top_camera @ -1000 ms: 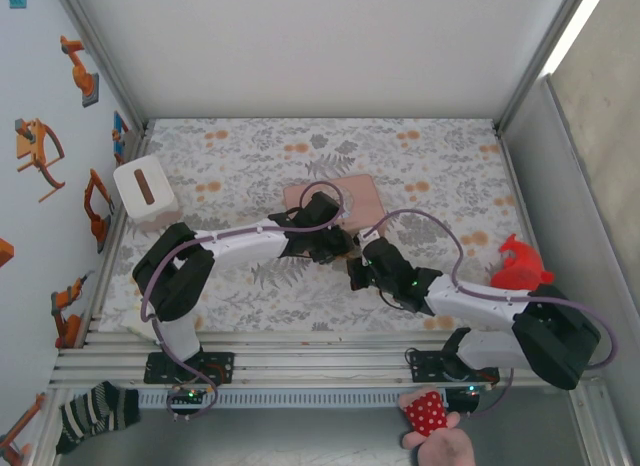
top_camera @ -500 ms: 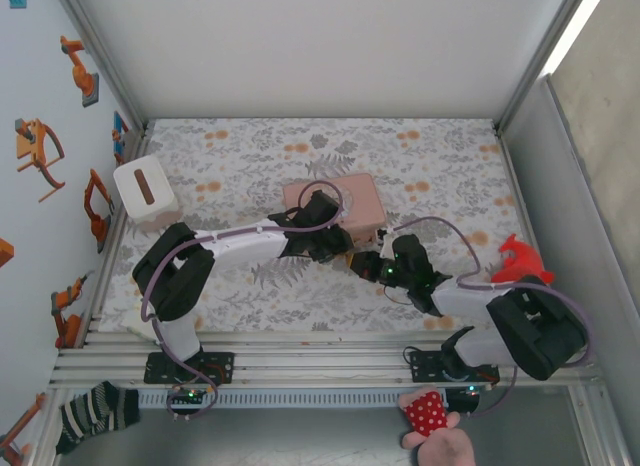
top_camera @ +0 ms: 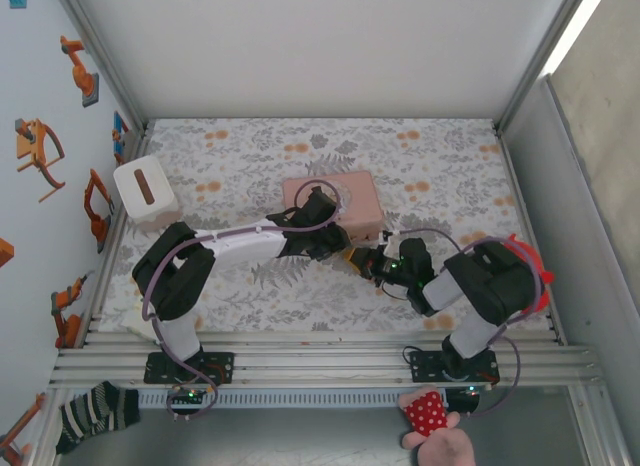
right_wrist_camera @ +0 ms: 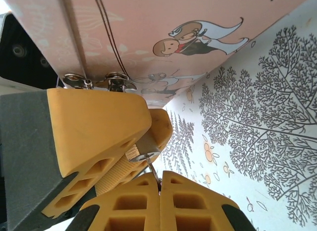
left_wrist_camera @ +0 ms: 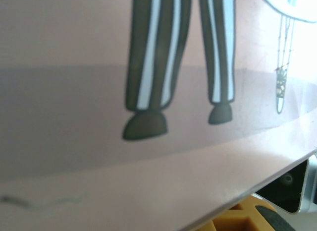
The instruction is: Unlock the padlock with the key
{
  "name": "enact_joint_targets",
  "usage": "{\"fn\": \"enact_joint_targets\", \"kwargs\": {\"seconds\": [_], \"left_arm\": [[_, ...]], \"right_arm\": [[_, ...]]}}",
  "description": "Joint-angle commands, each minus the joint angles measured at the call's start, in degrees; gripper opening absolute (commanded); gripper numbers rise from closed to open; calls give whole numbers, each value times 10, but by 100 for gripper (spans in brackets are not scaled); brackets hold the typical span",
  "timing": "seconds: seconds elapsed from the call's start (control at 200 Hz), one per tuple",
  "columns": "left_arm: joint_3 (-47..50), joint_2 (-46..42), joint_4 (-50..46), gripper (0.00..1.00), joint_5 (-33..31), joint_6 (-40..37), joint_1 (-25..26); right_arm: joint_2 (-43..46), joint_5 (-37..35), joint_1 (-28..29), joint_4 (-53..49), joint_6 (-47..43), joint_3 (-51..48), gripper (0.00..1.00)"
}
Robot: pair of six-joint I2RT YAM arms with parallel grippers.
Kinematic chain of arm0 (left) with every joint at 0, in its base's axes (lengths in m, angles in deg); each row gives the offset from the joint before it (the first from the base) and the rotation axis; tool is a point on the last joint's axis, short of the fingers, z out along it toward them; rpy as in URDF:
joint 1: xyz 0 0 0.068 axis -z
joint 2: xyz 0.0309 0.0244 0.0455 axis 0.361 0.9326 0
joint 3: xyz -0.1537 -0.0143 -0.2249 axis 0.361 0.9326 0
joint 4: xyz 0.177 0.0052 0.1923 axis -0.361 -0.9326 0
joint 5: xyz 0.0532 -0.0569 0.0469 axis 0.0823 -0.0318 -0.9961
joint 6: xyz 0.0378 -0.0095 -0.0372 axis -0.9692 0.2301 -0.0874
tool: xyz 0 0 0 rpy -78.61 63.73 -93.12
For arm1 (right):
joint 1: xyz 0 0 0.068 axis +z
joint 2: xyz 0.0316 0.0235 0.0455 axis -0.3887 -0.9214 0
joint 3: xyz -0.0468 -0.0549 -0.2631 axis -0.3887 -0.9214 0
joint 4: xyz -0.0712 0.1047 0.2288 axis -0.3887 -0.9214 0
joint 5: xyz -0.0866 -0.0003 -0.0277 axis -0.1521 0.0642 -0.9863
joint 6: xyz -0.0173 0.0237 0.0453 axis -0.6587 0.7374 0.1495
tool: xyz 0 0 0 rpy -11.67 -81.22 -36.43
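Near clutter: one striped sock (top_camera: 95, 411) and one red spotted item (top_camera: 425, 413) are laid off the table's near edge, well apart from the pink box (top_camera: 360, 201).
Right gripper (right_wrist_camera: 159, 186): pressed closed on one key (right_wrist_camera: 154, 172), a thin metal shaft, just beside the box's near edge.
Left gripper (top_camera: 342, 252): clamped on one padlock (right_wrist_camera: 144, 152) against the same edge; most of the lock is hidden by its pads.
Right wrist view: the key tip is met by the padlock's pale end; insertion cannot be told.
Left wrist view: printed striped legs (left_wrist_camera: 156, 67) are shown on the box.
Far items: one white slotted box (top_camera: 145, 191) left of the pink box; one red object (top_camera: 518, 250) to its right, partly covered by the right arm.
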Motion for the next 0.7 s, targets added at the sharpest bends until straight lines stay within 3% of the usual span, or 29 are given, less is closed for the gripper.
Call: {"fn": "enact_joint_targets", "kwargs": {"seconds": [0.0,0.421,0.516,0.691], "left_arm": [[-8,-34,51,7,50,7,12],[-5,-37,52,7,48,8,11],[-7,-35,52,6,48,8,11],[-16,-32,48,6,50,6,11]], "right_arm": [[-21,-38,-13,86,57,-2,0],[-12,-42,-18,86,77,1,0],[-5,-53,-18,85,60,-6,25],[25,-56,-17,36,6,-11,42]]}}
